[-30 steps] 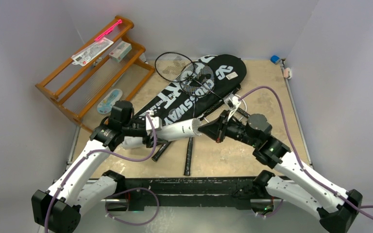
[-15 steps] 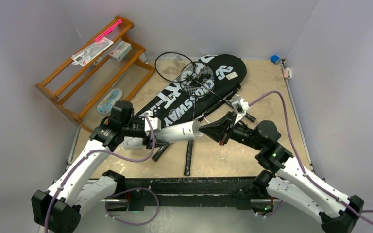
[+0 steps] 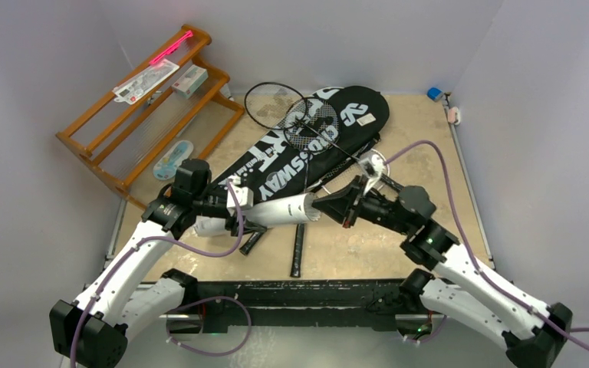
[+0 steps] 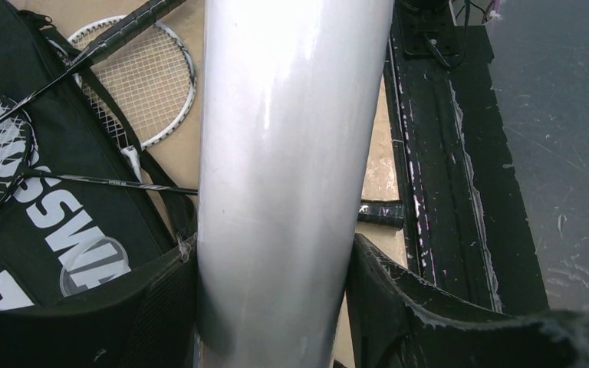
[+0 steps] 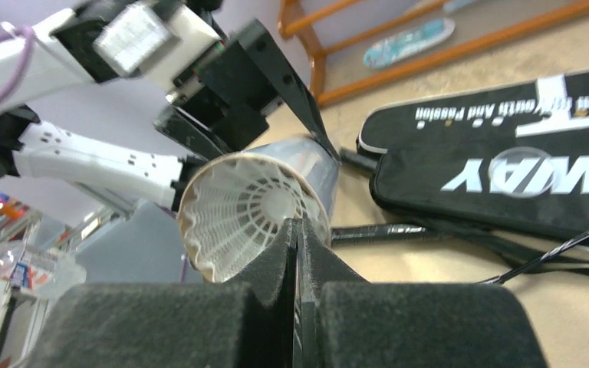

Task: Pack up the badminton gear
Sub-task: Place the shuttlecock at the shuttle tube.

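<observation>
My left gripper (image 3: pixel 230 205) grips the long white tube (image 3: pixel 280 208) and holds it level above the table; its jaws clamp both sides of the tube (image 4: pixel 291 153). A white shuttlecock (image 5: pixel 238 211) sits in the tube's open mouth. My right gripper (image 5: pixel 297 226) is shut, its tips at the shuttlecock's rim; the top view shows this gripper (image 3: pixel 324 205) at the tube's right end. A black cover lies behind. One racket head (image 3: pixel 310 123) rests on it, another (image 3: pixel 264 103) beside it. A black handle (image 3: pixel 297 249) lies under the tube.
The orange-brown wooden rack (image 3: pixel 146 107) stands at the back left with small packets (image 3: pixel 146 80) and a pink stick (image 3: pixel 170 47) on it. A blue packet (image 3: pixel 172 159) lies by its foot. The black rail (image 3: pixel 299 295) runs along the near edge.
My right gripper has barely moved, keeping its shut tips at the tube's open end. The left arm and the tube have stayed put.
</observation>
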### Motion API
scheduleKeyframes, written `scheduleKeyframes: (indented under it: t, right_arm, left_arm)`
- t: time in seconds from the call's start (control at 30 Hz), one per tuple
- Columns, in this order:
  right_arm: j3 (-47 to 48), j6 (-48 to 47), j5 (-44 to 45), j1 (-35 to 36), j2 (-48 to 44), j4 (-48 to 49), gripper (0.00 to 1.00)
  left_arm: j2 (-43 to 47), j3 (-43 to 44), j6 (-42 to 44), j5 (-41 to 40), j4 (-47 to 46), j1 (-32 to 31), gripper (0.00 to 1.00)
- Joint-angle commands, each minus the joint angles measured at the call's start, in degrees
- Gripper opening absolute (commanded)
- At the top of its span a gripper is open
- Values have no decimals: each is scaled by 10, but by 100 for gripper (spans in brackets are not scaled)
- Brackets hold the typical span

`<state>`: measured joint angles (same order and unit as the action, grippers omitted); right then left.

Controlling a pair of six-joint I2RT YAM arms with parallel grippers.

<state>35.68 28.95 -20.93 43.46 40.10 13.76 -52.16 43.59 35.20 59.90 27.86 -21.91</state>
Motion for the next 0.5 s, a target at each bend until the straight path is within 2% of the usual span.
scheduleKeyframes:
  t: [0.0,0.13,0.47]
  right_arm:
    - [39,0,-66,1,67,30,0]
    - [58,-17,-49,0,76,-6,0]
    - [97,-72,24,0,-10,-134,0]
  left_arm:
    - [5,23,18,37,-22,-1,36]
    - [2,23,17,30,-20,0,36]
    - [-3,25,6,-7,-20,-1,36]
